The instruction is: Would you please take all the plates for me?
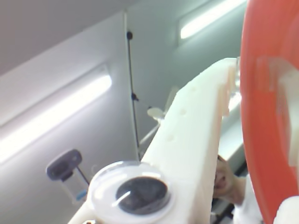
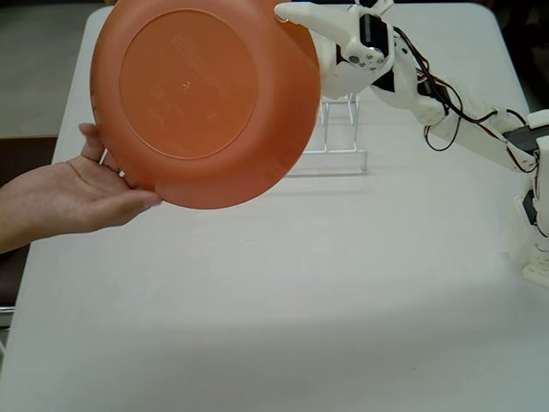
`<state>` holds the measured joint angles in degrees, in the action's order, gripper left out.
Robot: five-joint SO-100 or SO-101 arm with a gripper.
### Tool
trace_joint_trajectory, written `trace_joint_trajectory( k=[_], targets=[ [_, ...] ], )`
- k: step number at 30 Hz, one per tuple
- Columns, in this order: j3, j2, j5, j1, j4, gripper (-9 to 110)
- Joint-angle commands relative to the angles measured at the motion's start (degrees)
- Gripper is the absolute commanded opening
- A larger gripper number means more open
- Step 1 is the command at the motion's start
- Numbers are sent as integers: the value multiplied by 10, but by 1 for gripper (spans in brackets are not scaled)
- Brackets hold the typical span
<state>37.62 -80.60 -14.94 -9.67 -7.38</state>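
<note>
The orange plate point(image 2: 202, 99) is held up off the white worktop point(image 2: 283, 292), tilted with its underside toward the fixed camera, its upper right rim pinched by the fingers point(image 2: 296, 13) of the white arm's gripper point(image 2: 302, 19), while a person's open hand point(image 2: 81, 196) meets its lower left edge from below. This looks like the hand-over step: the plate is being passed to the waiting palm. The next move would call for the hand to take the weight before the fingers let go, since the plate hangs on a small rim grip. Behind it stands a clear wire plate rack point(image 2: 339, 137), partly covered by the plate, so whether more plates remain cannot be told. In the wrist view the camera points up at ceiling lights; one white finger point(image 1: 191, 140) and the plate's rim point(image 1: 261, 116) fill the right side, and the contact itself is blurred.
</note>
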Motion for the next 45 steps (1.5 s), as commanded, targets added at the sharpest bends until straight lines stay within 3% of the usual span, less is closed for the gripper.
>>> trace_joint_trajectory(
  k=[1, 10, 13, 16, 21, 30, 38, 45],
  targets=[
    [-13, -14, 12, 8, -20, -1],
    [-13, -11, 11, 10, -20, 0],
    [-8, -11, -11, 11, -20, 24],
    [0, -11, -33, 11, -16, 38],
    [0, -13, -42, 12, 2, 44],
    [48, -112, -56, 11, 173, 38],
    [313, -326, -55, 1, 272, 0],
    [503, -468, 57, 31, 353, 0]
  ],
)
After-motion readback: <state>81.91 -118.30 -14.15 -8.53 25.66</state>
